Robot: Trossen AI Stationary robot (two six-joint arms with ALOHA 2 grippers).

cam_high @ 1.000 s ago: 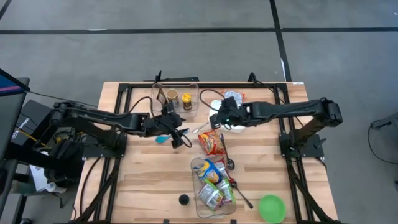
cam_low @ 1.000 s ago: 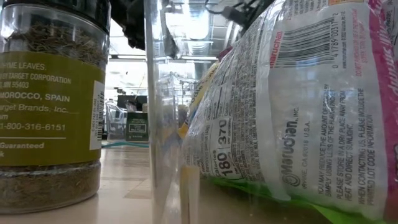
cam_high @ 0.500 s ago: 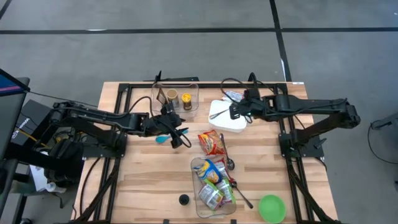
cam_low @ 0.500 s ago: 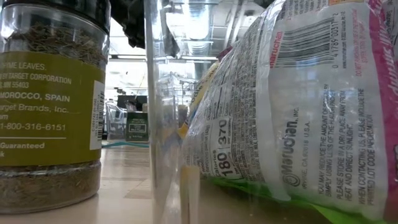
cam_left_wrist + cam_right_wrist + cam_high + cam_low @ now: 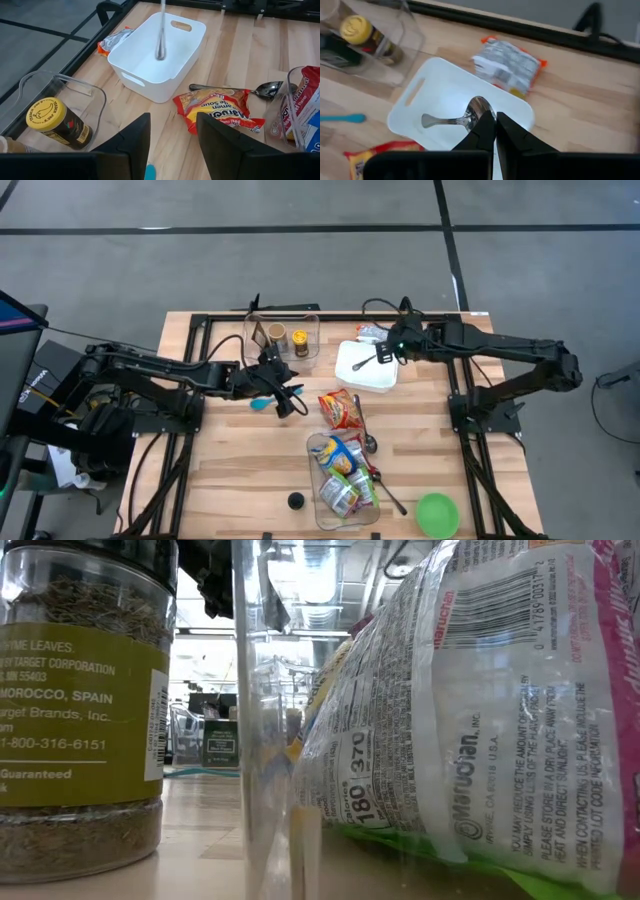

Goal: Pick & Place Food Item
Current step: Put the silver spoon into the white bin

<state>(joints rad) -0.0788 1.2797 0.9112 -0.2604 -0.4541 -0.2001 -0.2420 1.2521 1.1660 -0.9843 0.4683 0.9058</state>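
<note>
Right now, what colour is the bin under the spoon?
White bin; the left wrist view shows it best.

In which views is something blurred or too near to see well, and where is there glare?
Low view: the spice jar and ramen packet press close to the lens, hiding the table; bright ceiling lights glare between them. Right wrist view: softly blurred, yet the shut right gripper visibly holds a spoon over the white bin. Left wrist view: sharp.

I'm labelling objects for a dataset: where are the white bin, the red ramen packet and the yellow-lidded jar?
white bin (image 5: 176, 52): left wrist view, on its inner side wall.
red ramen packet (image 5: 215, 106): left wrist view, middle of its printed face.
yellow-lidded jar (image 5: 46, 111): left wrist view, on its lid.
</note>
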